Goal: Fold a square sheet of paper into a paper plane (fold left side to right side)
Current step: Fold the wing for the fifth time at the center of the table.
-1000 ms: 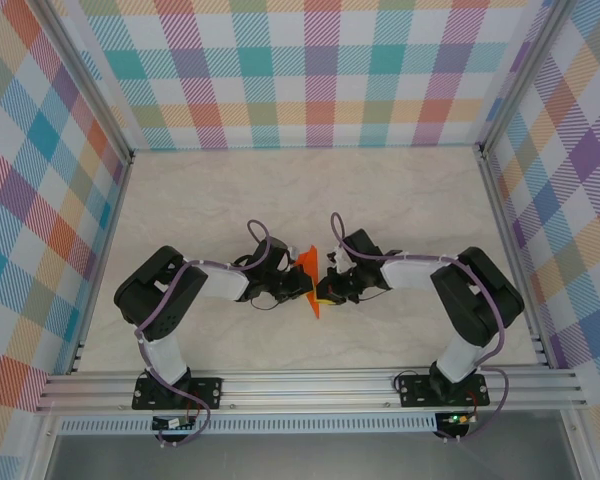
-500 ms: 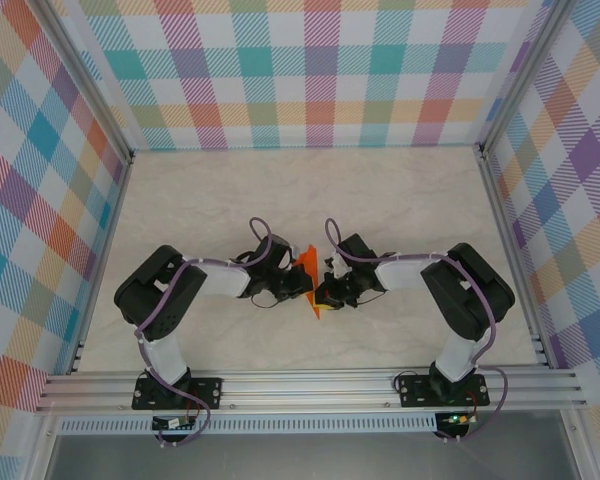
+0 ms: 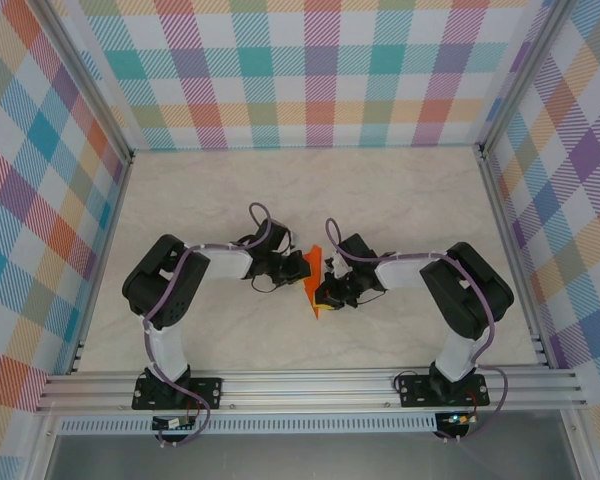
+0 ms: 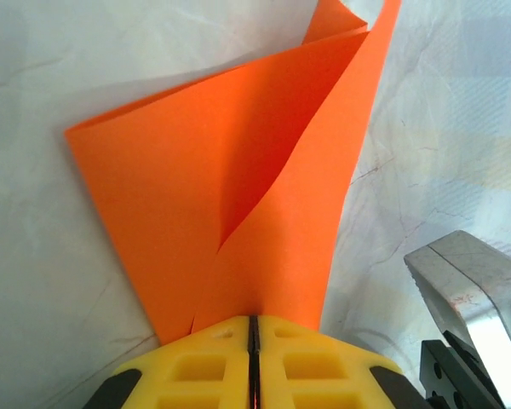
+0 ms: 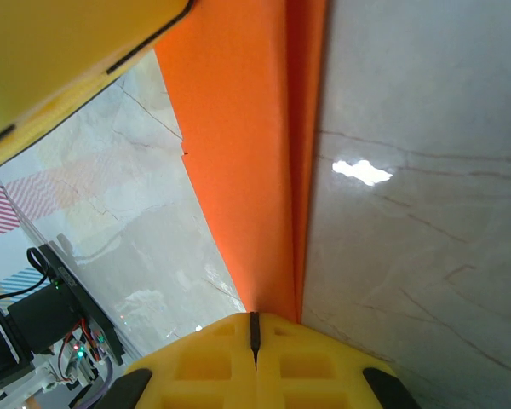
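Paper is what both my tools are working on: the square sheet of paper [image 4: 238,213], already creased into overlapping layers, is standing up off the table [image 3: 230,200] beneath it rather than lying flat.

My left gripper [image 4: 253,322] is working from the sheet's left side. Its yellow pads are nearly shut over the sheet's lower edge, and they are moving along it without clamping it. I am working there, I judge, because this is the side that has to travel across to the right.

My right gripper [image 5: 255,317] is sitting at the sheet's right, towards its near end. It is clamping the narrow part where two layers are meeting along a crease. I judge that I am pinning that crease so it is acting as the hinge and the layers are not sliding apart while the other side is being worked on.

With my right tool biting one thin sheet, I am judging tearing to be the main risk. A small nick seems to be showing in the edge just beside my left pads.
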### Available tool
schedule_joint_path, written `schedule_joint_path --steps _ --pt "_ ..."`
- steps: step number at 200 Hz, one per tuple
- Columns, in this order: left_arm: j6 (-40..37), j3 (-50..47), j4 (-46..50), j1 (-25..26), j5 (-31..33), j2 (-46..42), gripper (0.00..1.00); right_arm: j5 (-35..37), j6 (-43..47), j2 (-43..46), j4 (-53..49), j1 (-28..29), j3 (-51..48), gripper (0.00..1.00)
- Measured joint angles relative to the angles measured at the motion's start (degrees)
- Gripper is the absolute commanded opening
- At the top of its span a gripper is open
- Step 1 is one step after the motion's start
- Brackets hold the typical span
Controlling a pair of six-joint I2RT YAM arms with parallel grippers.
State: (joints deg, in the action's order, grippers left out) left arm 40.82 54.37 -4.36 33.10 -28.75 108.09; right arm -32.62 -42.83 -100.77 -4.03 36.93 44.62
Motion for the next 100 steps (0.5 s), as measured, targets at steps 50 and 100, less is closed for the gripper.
schedule_joint_path --steps 50,100 --pt "-0.4 0.4 -0.1 -0.8 -1.0 0.5 0.09 0.0 0.0 0.6 0.1 -0.3 0.0 0.08" --pt "-0.6 0.4 -0.3 -1.5 -0.6 0.5 0.08 2.0 1.5 8.5 -1.7 -5.9 1.1 0.07"
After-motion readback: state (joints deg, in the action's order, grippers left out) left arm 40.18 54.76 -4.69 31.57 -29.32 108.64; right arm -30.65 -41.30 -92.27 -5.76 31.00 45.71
